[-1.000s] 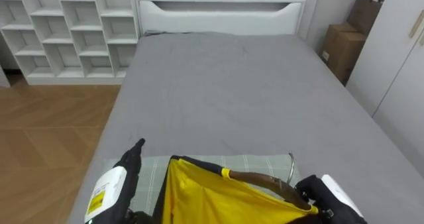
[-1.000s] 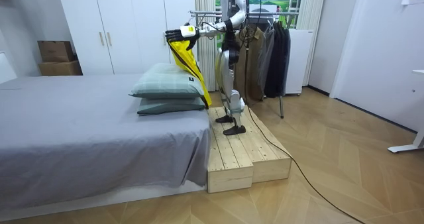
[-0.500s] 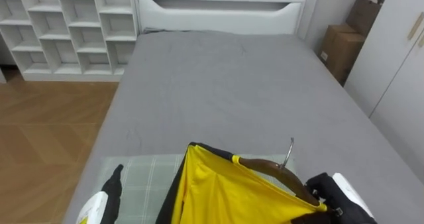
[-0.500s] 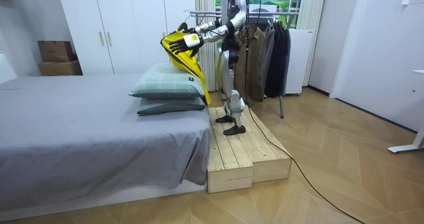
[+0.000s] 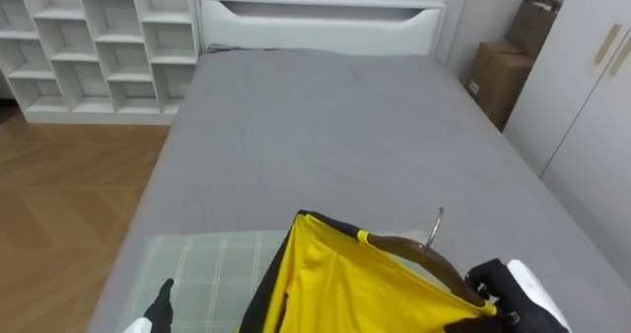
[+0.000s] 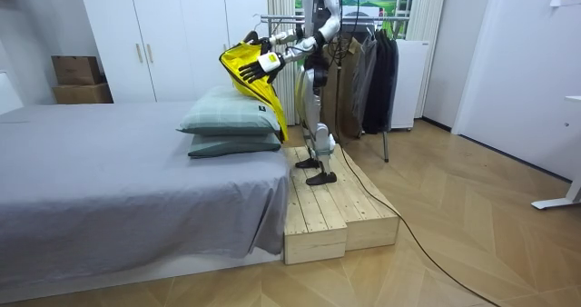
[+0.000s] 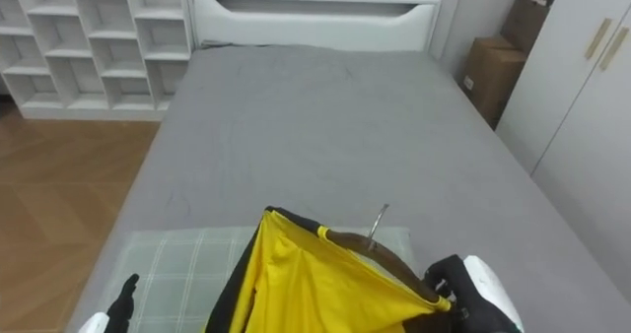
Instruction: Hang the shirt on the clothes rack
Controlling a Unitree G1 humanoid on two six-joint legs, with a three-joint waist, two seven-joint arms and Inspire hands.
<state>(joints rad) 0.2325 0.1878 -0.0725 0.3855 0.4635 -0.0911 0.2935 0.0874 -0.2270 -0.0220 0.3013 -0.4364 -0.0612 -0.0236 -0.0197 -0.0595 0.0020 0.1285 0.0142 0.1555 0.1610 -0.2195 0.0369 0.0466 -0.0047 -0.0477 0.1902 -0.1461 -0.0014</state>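
Observation:
A yellow garment (image 5: 345,289) with black trim hangs on a wooden hanger (image 5: 404,249) whose metal hook (image 5: 436,227) points up. My right hand (image 5: 498,284) at the lower right is shut on the hanger's right end. Of my left hand (image 5: 161,299), a straight dark finger shows at the lower left, a little apart from the cloth. In the room view I stand on a wooden platform (image 6: 336,207) at the bed's end and hold the garment (image 6: 250,71) up over the pillows (image 6: 227,116), with my left hand (image 6: 265,61) beside it.
A grey bed (image 5: 325,126) stretches ahead, with a checked green pillow (image 5: 207,269) just below my hands. White shelves (image 5: 89,37) stand at the far left, cardboard boxes (image 5: 498,72) and a white wardrobe (image 5: 582,97) on the right. Behind me is a clothes rack (image 6: 363,66) with dark coats.
My left hand has dropped towards the view's lower edge. The garment and hanger have risen and moved a little to the right with my right hand.

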